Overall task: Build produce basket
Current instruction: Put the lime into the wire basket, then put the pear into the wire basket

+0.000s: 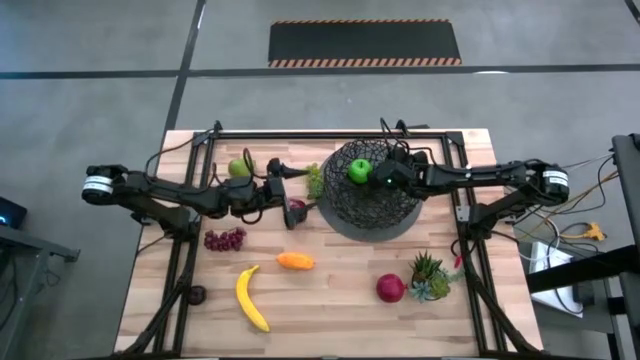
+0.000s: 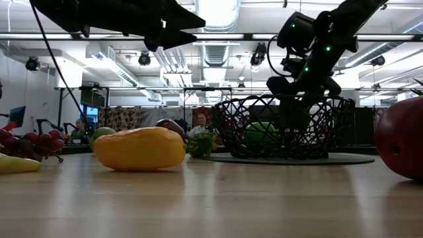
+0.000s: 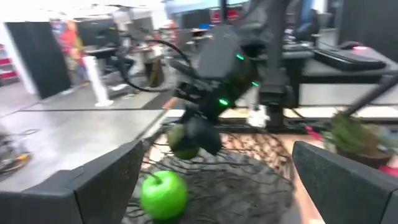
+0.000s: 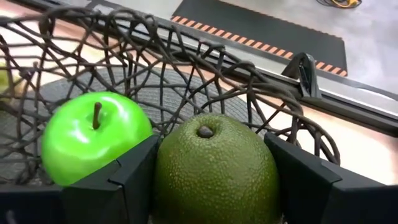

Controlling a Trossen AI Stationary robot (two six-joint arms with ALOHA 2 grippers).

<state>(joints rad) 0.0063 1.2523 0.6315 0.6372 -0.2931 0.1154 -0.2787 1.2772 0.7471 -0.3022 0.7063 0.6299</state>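
The basket (image 1: 370, 200) mouth is taken up by the right gripper (image 4: 208, 180), a lime (image 4: 214, 168) between its fingers, and a green apple (image 4: 93, 134) beside. The left gripper (image 1: 290, 190) crowds the rim's left side. Bare table (image 1: 330, 300) lies between banana (image 1: 250, 297) and red apple (image 1: 390, 288).

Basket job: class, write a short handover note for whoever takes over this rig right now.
Right tool: inside the basket, closed on a lime.
Left tool: open, empty, beside the basket.
Done: green apple in the basket.
Left on the table: banana, orange piece, red apple, purple grapes, pear.
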